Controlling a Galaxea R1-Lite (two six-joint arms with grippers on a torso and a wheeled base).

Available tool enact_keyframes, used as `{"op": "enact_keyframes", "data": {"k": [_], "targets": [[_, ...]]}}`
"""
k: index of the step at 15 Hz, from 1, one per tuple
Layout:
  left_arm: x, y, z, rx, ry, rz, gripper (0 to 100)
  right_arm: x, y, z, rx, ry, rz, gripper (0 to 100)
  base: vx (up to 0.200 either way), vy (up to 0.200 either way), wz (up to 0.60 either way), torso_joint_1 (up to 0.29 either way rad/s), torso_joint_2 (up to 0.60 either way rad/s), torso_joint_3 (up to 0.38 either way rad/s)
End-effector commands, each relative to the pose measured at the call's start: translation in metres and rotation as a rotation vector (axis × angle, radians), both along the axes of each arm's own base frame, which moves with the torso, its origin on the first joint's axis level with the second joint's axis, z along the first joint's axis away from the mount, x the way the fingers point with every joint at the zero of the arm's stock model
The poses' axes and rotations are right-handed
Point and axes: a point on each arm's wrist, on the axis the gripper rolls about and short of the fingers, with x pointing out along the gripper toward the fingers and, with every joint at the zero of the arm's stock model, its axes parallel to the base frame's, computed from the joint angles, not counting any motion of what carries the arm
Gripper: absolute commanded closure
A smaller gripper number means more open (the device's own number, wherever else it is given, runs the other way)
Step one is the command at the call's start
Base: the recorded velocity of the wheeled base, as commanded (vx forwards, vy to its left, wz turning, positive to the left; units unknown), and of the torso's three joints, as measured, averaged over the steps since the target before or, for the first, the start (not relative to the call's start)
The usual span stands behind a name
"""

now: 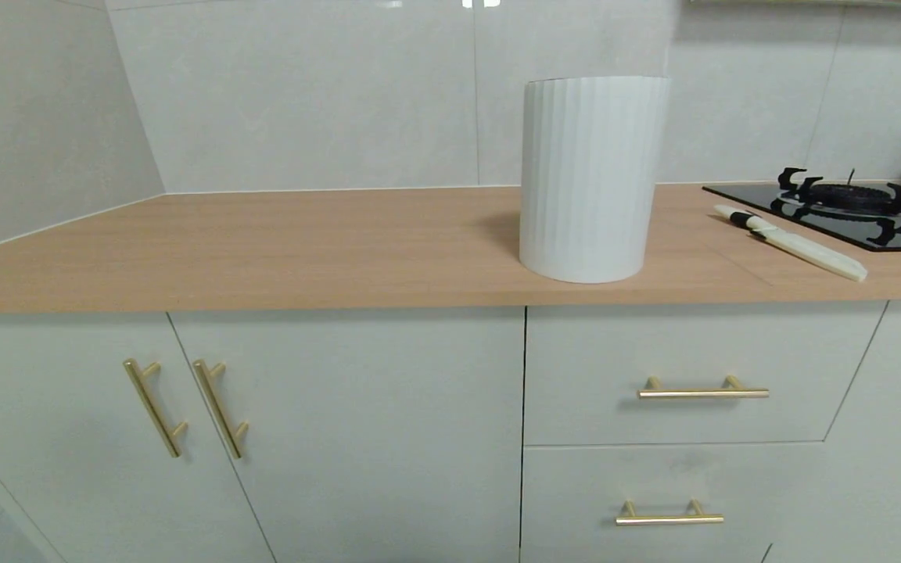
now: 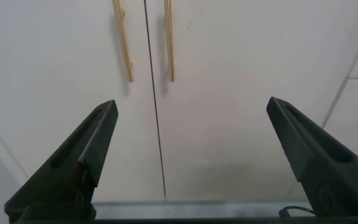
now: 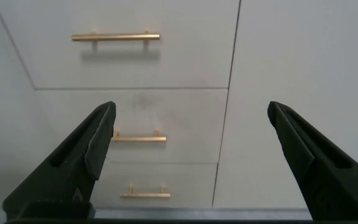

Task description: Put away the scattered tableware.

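Observation:
A white knife (image 1: 791, 242) with a black band on its handle lies on the wooden countertop (image 1: 302, 242), at the right beside the hob. A tall white ribbed container (image 1: 590, 178) stands upright on the counter left of the knife. My left gripper (image 2: 191, 109) is open and faces the two cabinet doors with gold handles (image 2: 148, 40), nothing between its fingers. My right gripper (image 3: 191, 112) is open too, facing the drawer fronts with their gold handles (image 3: 115, 38).
A black gas hob (image 1: 849, 207) sits at the counter's far right. White tiled walls close the back and left. Below the counter are two cabinet doors (image 1: 177, 407) at the left and stacked drawers (image 1: 702, 391) at the right.

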Motion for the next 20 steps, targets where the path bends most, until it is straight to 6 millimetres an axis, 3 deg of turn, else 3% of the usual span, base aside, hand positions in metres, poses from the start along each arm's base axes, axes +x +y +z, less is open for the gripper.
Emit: {"op": "enact_keyframes", "data": {"k": [1,6,13,20], "targets": [[0.0000,0.0000,0.0000,0.000,0.000,0.000,0,0.0002,0.0000,0.0000,0.000,0.002,0.001,0,0.000,0.000,0.00,0.000,0.00,0.000],[0.0000,0.0000,0.0000,0.000,0.000,0.000,0,0.0002,0.0000,0.0000,0.000,0.002,0.001,0,0.000,0.000,0.00,0.000,0.00,0.000],[0.0000,0.0000,0.0001,0.000,-0.001,0.000,0,0.0002,0.0000,0.0000,0.000,0.002,0.001,0,0.000,-0.200,0.00,0.002,0.00,0.000],[0.0000,0.0000,0.0000,0.000,0.000,0.000,0,0.0002,0.0000,0.0000,0.000,0.002,0.001,0,0.000,0.000,0.00,0.000,0.00,0.000]]}}
